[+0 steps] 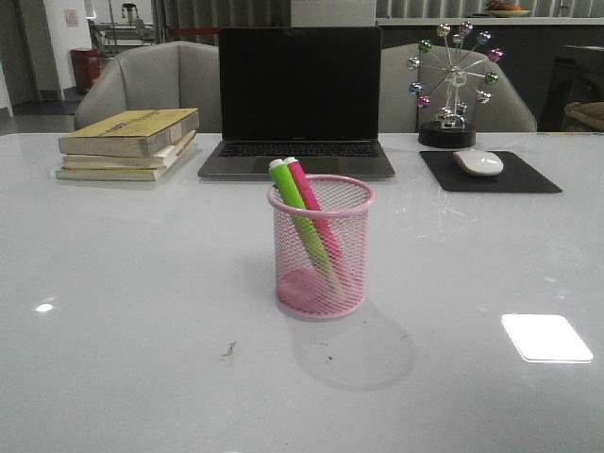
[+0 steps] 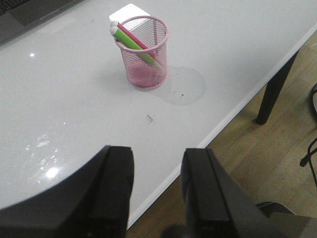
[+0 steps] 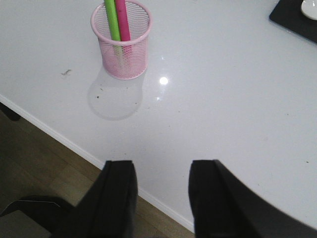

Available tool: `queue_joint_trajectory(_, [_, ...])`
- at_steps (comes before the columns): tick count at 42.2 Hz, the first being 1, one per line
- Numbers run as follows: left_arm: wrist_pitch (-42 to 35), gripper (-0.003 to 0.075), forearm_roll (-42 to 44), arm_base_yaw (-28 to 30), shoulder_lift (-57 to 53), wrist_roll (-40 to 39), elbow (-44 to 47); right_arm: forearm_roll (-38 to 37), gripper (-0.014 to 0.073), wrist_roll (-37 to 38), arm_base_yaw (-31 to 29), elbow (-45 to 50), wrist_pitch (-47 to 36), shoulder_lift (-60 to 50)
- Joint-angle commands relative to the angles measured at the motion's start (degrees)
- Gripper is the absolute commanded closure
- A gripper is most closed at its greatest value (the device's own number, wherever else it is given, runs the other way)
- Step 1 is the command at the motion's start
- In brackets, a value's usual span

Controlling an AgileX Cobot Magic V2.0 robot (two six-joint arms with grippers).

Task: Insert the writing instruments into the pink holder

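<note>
Green marker (image 1: 294, 206) and pink marker (image 1: 316, 217) inside pink holder (image 1: 321, 247) (leaning); both grippers (image 2: 157, 191) (image 3: 161, 196) agape, empty.

Left gripper (image 2: 157, 191) at the bottom of the left wrist frame, black fingers (image 2: 111, 193) spread apart, nothing between them, right gripper (image 3: 161, 201) at the bottom of the right wrist frame, fingers (image 3: 213, 201) likewise parted and empty, neither arm visible in the front view

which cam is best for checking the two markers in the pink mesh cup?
Front view: the lime green marker and hot pink marker show full length through the round pink wire-mesh cup, leaning left, green and pink ends above the rim. The left wrist view shows them smaller, farther off. The right wrist view crops their tops at the frame edge.
</note>
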Motion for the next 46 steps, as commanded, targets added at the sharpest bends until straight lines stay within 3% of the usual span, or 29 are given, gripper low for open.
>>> queue_joint_trajectory(1, [-3.4, 0.0461, 0.4, -0.4, 0.1, -1.3, -1.6, -1.9, 0.0284, -0.2, -0.4, -1.3, -4.4, 0.1])
queue_joint_trajectory(7, [-3.5, 0.0623, 0.4, -0.4, 0.1, -1.3, -1.6, -1.8, 0.0475, -0.2, -0.4, -1.3, -4.3, 0.1])
queue_joint_trajectory(10, [-3.5, 0.0624, 0.4, -0.4, 0.1, -1.3, -1.6, -1.8, 0.0545, -0.2, -0.4, -1.3, -4.3, 0.1])
queue_joint_trajectory(38, [-3.9, 0.0629, -0.4, -0.4, -0.9, -1.3, -1.3, -1.8, 0.0537, -0.2, -0.4, -1.3, -4.2, 0.1])
queue_joint_trajectory(42, [-4.4, 0.0629, -0.1, 2.6, -3.2, -1.3, -0.6, -1.8, 0.0537, -0.2, -0.4, -1.3, -4.2, 0.1])
queue_joint_trajectory(46, [-10.3, 0.0629, -0.1, 8.9, -6.7, -1.3, 2.6, -1.8, 0.0537, -0.2, -0.4, -1.3, -4.1, 0.1])
